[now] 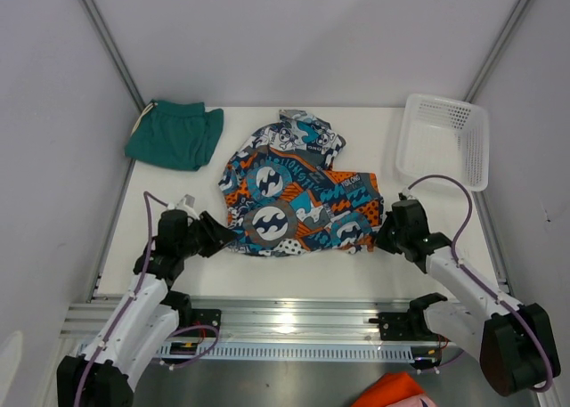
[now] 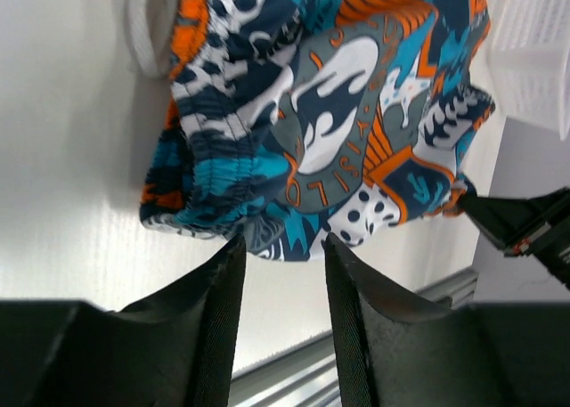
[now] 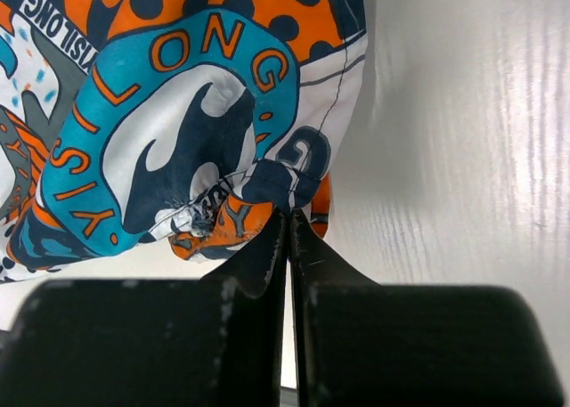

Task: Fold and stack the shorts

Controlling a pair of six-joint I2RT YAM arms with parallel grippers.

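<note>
The white tabletop [image 1: 356, 140] stretches ahead of both sets of fingers. The printed shorts [image 1: 298, 193] lie rumpled across its middle, spanning the space between the two sets of fingers, with a crumpled lobe heaped on the far side. Their pattern is orange, blue, white and navy.

The teal shorts [image 1: 174, 135] rest folded well beyond the left fingers [image 1: 218, 231] and a little outboard of them, with the pale drawstring at the far corner. The white mesh basket [image 1: 481, 149] stands well beyond the right fingers [image 1: 387, 238], on their outer side. A scrap of orange cloth [image 1: 392, 394] shows behind the arms, off the tabletop.

The left fingers [image 2: 223, 282] stand at a moderate gap, and the gathered waistband edge of the printed shorts [image 2: 312, 140] lies just beyond and below their tips. The right fingers [image 3: 267, 256] are pressed tight together. They pinch the puckered hem corner of the printed shorts [image 3: 178, 122], which spreads away ahead and to their inner side.
</note>
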